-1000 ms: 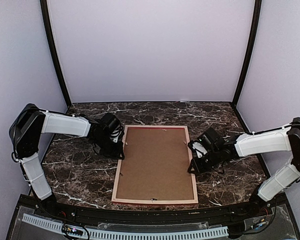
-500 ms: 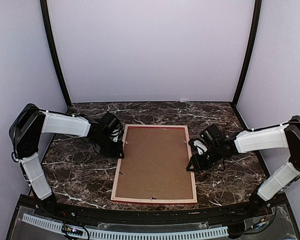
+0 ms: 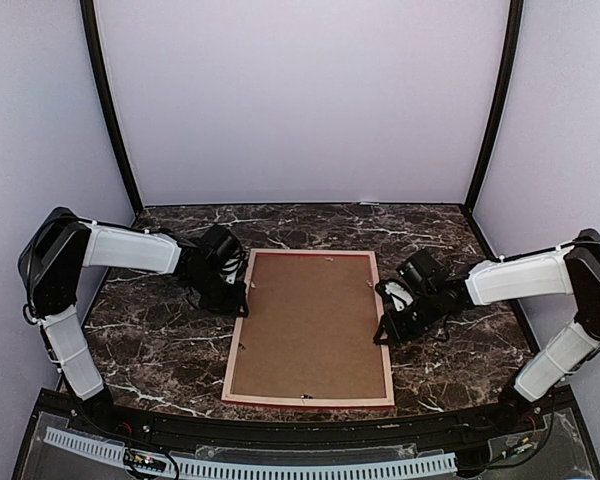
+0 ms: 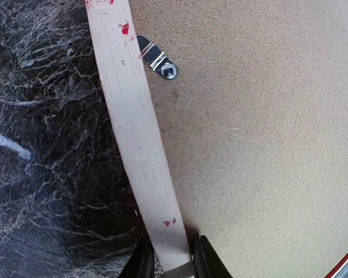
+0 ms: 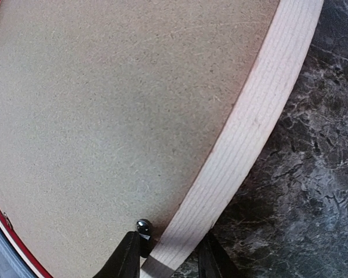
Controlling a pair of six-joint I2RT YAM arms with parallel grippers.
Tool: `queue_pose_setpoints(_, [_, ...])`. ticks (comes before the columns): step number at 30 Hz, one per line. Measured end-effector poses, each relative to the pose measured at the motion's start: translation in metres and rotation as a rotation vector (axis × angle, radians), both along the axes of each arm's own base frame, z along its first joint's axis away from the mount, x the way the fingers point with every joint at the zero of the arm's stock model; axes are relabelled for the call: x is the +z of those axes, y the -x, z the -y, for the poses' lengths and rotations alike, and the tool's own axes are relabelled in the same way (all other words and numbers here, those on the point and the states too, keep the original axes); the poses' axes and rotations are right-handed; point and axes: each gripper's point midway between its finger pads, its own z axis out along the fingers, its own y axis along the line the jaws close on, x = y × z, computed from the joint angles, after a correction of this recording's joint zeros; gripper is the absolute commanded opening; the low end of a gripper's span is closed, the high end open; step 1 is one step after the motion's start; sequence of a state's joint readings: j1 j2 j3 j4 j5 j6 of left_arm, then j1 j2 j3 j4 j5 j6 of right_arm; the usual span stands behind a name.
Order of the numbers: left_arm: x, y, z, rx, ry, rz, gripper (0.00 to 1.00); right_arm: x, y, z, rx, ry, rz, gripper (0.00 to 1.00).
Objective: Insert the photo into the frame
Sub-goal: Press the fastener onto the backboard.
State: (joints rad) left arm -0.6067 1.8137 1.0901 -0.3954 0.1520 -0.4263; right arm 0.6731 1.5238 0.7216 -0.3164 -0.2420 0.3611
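Observation:
The frame (image 3: 237, 345) lies face down in the middle of the marble table, its pale wood rear edges up. A brown backing board (image 3: 310, 320) fills it. The photo is hidden. My left gripper (image 3: 242, 290) is shut on the frame's left rail (image 4: 133, 133), with one finger tight on each side. My right gripper (image 3: 383, 325) straddles the right rail (image 5: 249, 127). Its outer finger is against the wood. Its inner finger stands a little off the rail beside a metal clip (image 5: 142, 227), so the jaws are open.
A second metal turn clip (image 4: 158, 58) sits on the backing board (image 4: 261, 145) near the left rail. Dark marble shows on both sides of the frame. Pale walls with black corner posts close off the back and sides.
My right gripper has slid a little left and away from me along the right rail. The frame's near end has shifted slightly left. The left arm has not moved.

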Motion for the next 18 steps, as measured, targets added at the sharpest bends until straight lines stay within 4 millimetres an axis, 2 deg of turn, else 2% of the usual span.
queue_pose_setpoints(6, [0.0000,-0.0001,0.0000,0.000,0.000,0.000,0.25,-0.0002,-0.0016,0.0008,0.011,0.027,0.032,0.39])
queue_pose_setpoints(11, [0.0000,-0.0001,0.0000,0.000,0.000,0.001,0.24,0.0024,-0.0016,0.0015,0.029,0.046,0.073,0.28])
queue_pose_setpoints(14, [0.0000,-0.0001,0.0000,0.000,0.000,0.001,0.24,0.0039,-0.0015,0.0025,0.022,0.044,0.079,0.27])
queue_pose_setpoints(16, [0.0002,-0.0005,0.0002,0.000,0.001,0.002,0.24,0.0047,-0.0015,0.0016,0.022,0.038,0.079,0.28])
queue_pose_setpoints(18, [0.0003,-0.0008,0.0003,0.001,0.001,0.004,0.24,0.0051,-0.0016,0.0008,0.022,0.033,0.079,0.33])
